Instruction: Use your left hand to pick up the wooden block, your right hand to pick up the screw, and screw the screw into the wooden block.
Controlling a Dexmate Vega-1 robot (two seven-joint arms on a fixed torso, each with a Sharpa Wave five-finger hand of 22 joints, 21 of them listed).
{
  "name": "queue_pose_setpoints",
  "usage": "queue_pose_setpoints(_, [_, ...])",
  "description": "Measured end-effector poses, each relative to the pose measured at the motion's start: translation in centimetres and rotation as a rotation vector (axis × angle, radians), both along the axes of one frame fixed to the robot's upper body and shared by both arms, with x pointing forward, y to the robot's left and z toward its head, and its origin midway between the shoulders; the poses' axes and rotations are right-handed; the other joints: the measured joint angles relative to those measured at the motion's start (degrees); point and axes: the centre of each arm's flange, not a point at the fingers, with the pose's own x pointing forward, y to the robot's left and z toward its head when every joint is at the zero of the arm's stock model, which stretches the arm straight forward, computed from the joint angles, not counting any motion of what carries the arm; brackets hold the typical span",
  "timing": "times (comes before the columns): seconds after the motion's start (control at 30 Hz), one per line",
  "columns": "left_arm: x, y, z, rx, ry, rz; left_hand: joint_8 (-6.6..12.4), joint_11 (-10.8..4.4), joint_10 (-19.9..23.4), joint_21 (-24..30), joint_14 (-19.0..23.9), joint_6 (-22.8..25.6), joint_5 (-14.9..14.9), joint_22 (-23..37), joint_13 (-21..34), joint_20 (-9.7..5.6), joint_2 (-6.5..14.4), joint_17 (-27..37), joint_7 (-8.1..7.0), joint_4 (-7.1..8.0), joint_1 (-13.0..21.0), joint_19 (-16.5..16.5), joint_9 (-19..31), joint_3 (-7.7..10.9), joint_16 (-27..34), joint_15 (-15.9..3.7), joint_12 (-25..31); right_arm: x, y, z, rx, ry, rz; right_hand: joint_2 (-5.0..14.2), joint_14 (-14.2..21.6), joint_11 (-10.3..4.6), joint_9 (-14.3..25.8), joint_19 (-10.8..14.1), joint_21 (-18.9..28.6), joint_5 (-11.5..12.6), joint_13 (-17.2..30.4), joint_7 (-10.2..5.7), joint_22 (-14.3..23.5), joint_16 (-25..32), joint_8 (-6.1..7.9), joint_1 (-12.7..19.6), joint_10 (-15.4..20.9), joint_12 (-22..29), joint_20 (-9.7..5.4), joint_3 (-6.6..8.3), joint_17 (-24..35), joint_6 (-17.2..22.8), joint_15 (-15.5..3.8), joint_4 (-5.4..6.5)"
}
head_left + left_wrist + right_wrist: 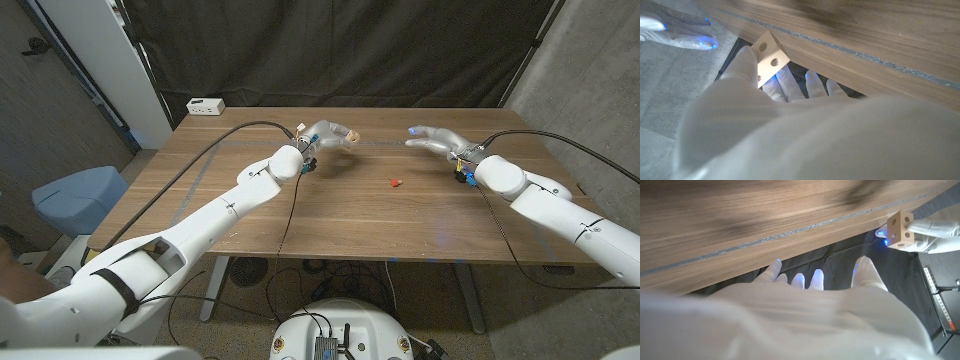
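My left hand (325,134) holds the pale wooden block (347,134) above the far middle of the table (300,215). In the left wrist view the block (768,56) shows two round holes and sits pinched between the thumb and fingers (790,85) of that hand. The right wrist view catches the same block (900,229) held by the left hand's fingers (930,229). A small red screw (395,182) lies on the table, between the two hands. My right hand (437,140) hovers open beyond and to the right of the screw, its fingers (799,280) spread and empty.
A white box (206,106) sits at the table's far left corner. Black cables (225,140) run over the table along both arms. A blue chair (75,195) stands off the left side. A dark curtain hangs behind the table.
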Motion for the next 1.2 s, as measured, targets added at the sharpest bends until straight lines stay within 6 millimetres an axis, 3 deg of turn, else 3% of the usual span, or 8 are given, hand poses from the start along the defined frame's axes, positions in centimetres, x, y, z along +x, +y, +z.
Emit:
queue_pose_setpoints(0.6, [1.0, -0.1, -1.2, -0.144, 0.056, -0.134, -0.44, -0.05, -0.56, -0.38, -0.52, 0.00, 0.22, -0.01, 0.43, -0.02, 0.78, 0.27, 0.01, 0.00, -0.02, -0.43, -0.02, -0.46, 0.00, 0.08, -0.52, -1.2, 1.2, 2.0, -0.298, -0.002, -0.060, -2.13, 0.59, 0.23, 0.27, 1.12, 0.01, -0.83, 0.27, 0.00, 0.00, 0.00, 0.89, 5.44, -0.20, 0.00, 1.13, 1.41, 0.00, 2.87, -0.03, 0.15])
queue_pose_setpoints(0.87, [1.7, -0.3, -2.2, -0.211, 0.100, -0.201, -0.94, -0.22, -1.45, 1.40, -0.03, -0.82, 0.22, 0.26, 0.67, -0.69, 1.51, 0.27, 0.20, -0.42, 0.58, 4.42, -0.01, -0.88, 0.00, 0.14, -1.16, -1.6, 1.7, 2.5, -0.395, -0.010, -0.087, -2.81, 0.90, 0.24, 0.26, 1.44, 0.01, -0.83, 0.27, -0.10, 0.00, 0.00, 0.89, 6.71, -0.20, 0.01, 1.45, 1.65, -0.01, 3.17, -0.33, 0.39])
queue_pose_setpoints(1.2, [1.6, -1.0, -3.3, -0.264, 0.117, -0.229, -1.34, 0.00, -1.65, 1.40, -0.04, -0.81, 0.22, 0.54, 1.02, -0.62, 1.50, 0.26, 0.20, -0.42, 0.58, 4.07, -0.02, -0.88, 0.00, 0.14, -1.74, -2.0, 2.4, 2.9, -0.476, -0.021, -0.110, -3.56, 1.11, -0.08, 0.26, 1.81, 0.01, -0.82, 0.26, -0.31, 0.00, 0.00, 0.89, 8.22, -0.51, 0.01, 1.82, 2.11, 0.27, 3.38, -0.12, 0.39])
